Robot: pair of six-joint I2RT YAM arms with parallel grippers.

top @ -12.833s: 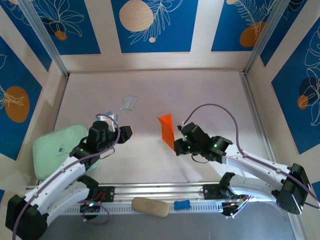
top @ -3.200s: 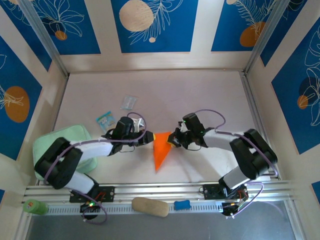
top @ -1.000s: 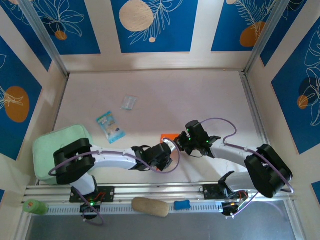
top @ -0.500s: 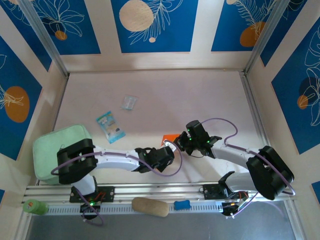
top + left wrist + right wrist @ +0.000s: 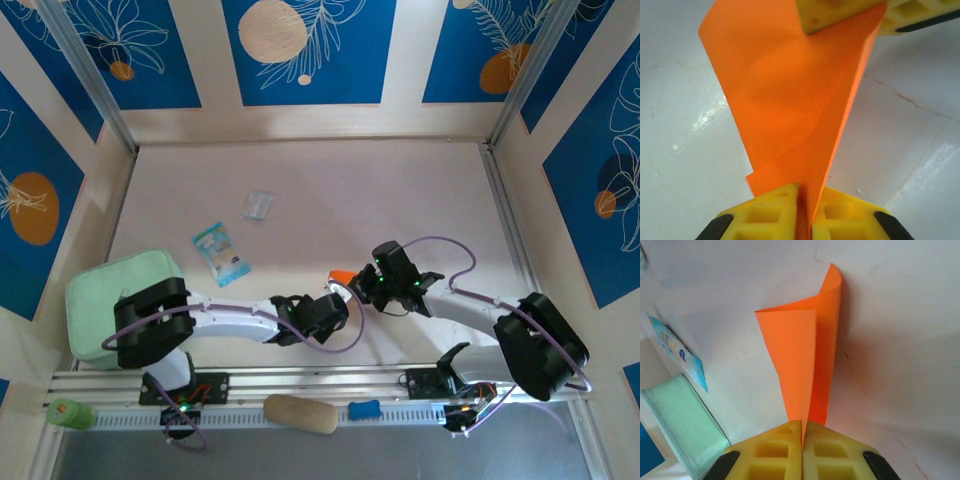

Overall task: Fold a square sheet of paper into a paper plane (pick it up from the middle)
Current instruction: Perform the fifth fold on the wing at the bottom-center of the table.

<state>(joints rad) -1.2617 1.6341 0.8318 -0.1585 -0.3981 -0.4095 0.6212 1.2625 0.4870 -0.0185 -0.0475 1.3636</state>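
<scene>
Folded orange paper [image 5: 790, 100] is held between two pincers at the front middle of the white table [image 5: 330, 190]. The left pincer [image 5: 805, 212] is clamped tight on one end. The right pincer [image 5: 802, 440] is pinched closed on the opposite end.

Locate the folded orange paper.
In the top view, the folded orange paper is near the table's centre, towards the front, pinched between the left jaws and the right jaws.
</scene>
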